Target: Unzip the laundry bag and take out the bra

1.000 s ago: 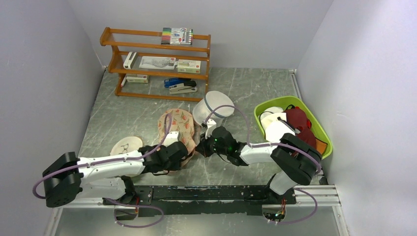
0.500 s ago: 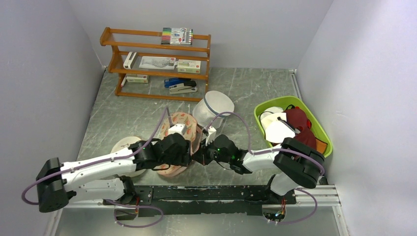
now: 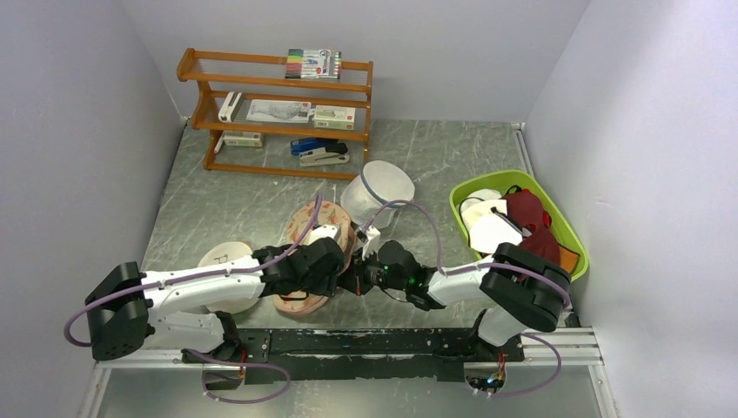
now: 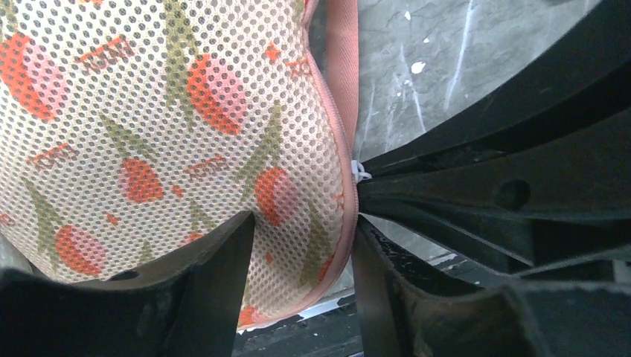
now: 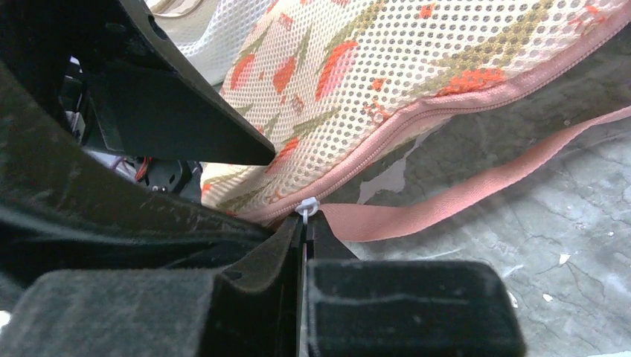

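The laundry bag [image 3: 315, 228], beige mesh with orange-red and green flowers and pink piping, lies mid-table. In the left wrist view its near lobe [image 4: 171, 126] fills the left half of the frame. My left gripper [image 4: 301, 286] is closing on the bag's piped edge, one finger on each side. My right gripper [image 5: 305, 232] is shut on the small white zipper pull [image 5: 306, 207] at the bag's seam [image 5: 417, 119]. A pink strap [image 5: 461, 195] trails from there over the table. In the top view the two grippers, left [image 3: 329, 263] and right [image 3: 355, 280], meet at the bag's right edge. No bra is visible.
A white mesh cylinder [image 3: 379, 188] lies just behind the bag. A green basket [image 3: 572, 239] of clothes stands at the right. A round cream cap [image 3: 223, 259] lies under my left arm. A wooden shelf [image 3: 274, 111] with stationery stands at the back left.
The bag's near lobe has been drawn toward the near edge. My left gripper has shifted right on the bag's edge. My right gripper has moved slightly nearer and left.
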Motion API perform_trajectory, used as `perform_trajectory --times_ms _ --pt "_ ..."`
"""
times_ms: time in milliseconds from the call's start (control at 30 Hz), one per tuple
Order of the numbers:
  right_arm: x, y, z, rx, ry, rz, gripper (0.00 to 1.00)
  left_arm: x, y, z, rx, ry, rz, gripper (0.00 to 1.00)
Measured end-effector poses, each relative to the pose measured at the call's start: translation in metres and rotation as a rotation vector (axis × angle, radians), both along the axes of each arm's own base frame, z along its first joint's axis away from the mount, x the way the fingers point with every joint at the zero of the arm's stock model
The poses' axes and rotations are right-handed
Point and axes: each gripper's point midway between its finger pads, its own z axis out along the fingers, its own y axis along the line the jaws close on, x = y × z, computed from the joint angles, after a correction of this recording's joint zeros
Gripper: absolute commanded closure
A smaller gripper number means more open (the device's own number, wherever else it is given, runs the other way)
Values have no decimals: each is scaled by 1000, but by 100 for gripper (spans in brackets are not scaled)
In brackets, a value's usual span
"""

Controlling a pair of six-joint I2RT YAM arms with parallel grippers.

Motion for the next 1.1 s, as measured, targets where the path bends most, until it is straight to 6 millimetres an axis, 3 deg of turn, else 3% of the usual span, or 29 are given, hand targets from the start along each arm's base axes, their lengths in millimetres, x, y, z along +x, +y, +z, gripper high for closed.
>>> perform_trajectory --times_ms 200,400,600,767,900,1000,1100 --pt "0 -2 -4 -20 -1 -1 100 3 4 -11 43 6 29 75" --pt "12 -6 -8 -61 -21 -21 100 3 5 -8 21 1 58 93" --pt "63 -28 -13 -110 -21 -124 100 2 10 -5 0 -7 89 93" --pt "83 -42 -28 -196 -30 -158 100 -1 20 -12 32 5 113 93" --pt "75 -49 -29 -219 -36 -147 100 -2 30 -20 91 16 147 93" --pt "58 -56 -26 -212 -38 -134 100 -1 42 -25 159 21 183 81" --pt "35 -57 -30 -207 -21 -106 100 1 51 -22 197 12 217 62"
